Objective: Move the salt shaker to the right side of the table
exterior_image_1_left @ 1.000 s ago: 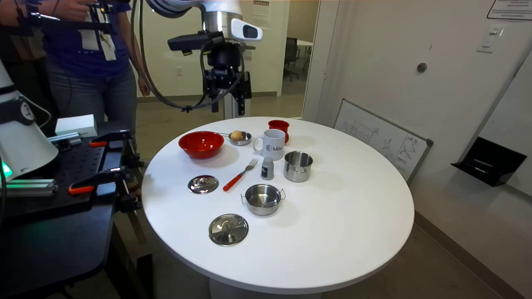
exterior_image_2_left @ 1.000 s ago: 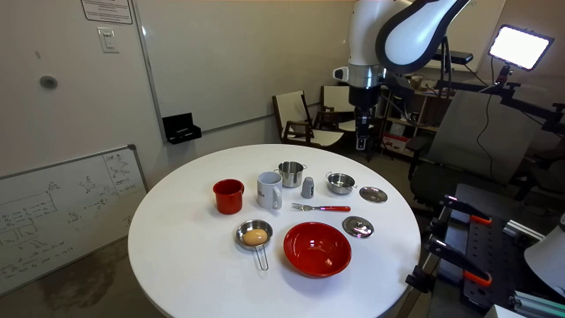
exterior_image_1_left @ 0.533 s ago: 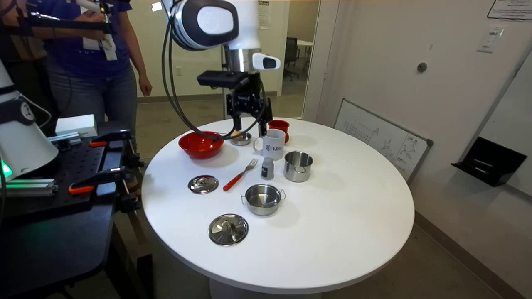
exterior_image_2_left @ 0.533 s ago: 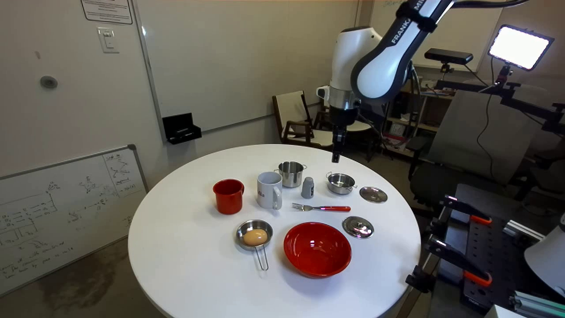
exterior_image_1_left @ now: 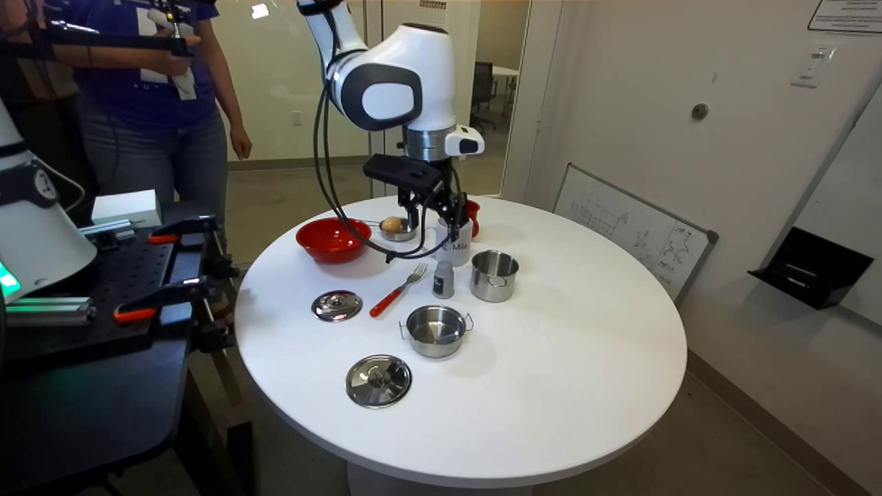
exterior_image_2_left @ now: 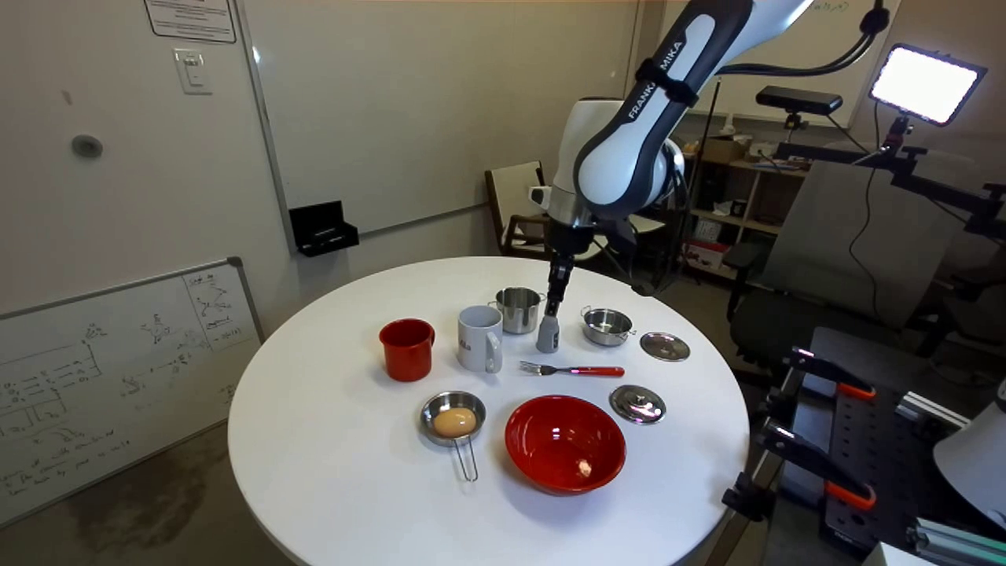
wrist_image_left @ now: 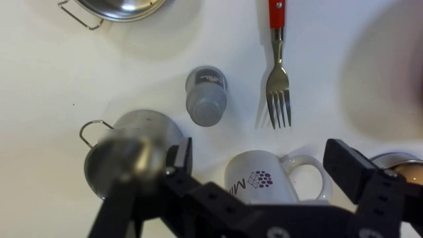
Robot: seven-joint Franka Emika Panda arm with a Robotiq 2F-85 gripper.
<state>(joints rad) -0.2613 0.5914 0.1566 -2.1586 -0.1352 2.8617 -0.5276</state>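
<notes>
Near the white mug [wrist_image_left: 261, 178], on the round table [exterior_image_1_left: 565, 386], we see the salt shaker [wrist_image_left: 206, 94] standing upright. The fork [wrist_image_left: 278, 79] and deep pot [exterior_image_1_left: 493, 281] rest near the mug; beyond it from the shaker stands the red cup [exterior_image_2_left: 407, 354]. Partly hiding the mug in the wrist view, the gripper [wrist_image_left: 258, 153] has its fingers spread wide, holding nothing.
</notes>
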